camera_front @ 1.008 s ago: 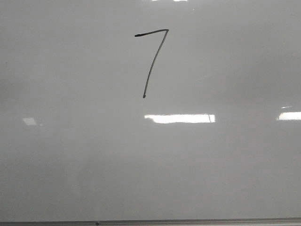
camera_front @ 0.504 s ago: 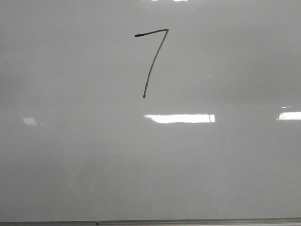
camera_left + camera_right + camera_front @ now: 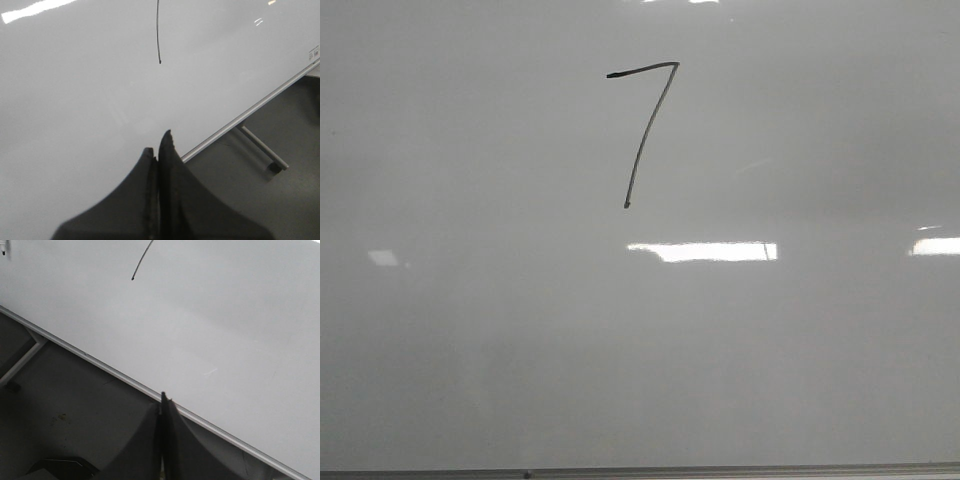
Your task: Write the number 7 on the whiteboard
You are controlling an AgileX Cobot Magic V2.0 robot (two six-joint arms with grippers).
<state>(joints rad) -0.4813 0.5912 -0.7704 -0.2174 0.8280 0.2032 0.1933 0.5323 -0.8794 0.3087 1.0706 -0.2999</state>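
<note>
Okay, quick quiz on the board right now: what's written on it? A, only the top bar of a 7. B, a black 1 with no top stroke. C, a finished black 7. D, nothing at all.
C: the front view shows a complete black 7 on the whiteboard, with a short top stroke and a long slanting downstroke. Both wrist views show the end of that downstroke, and neither arm's fingers hold a marker.

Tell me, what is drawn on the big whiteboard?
On the whiteboard there is a thin black number 7 and bright light reflections. Nothing covers the board in the front view, and no marker shows anywhere.
</note>
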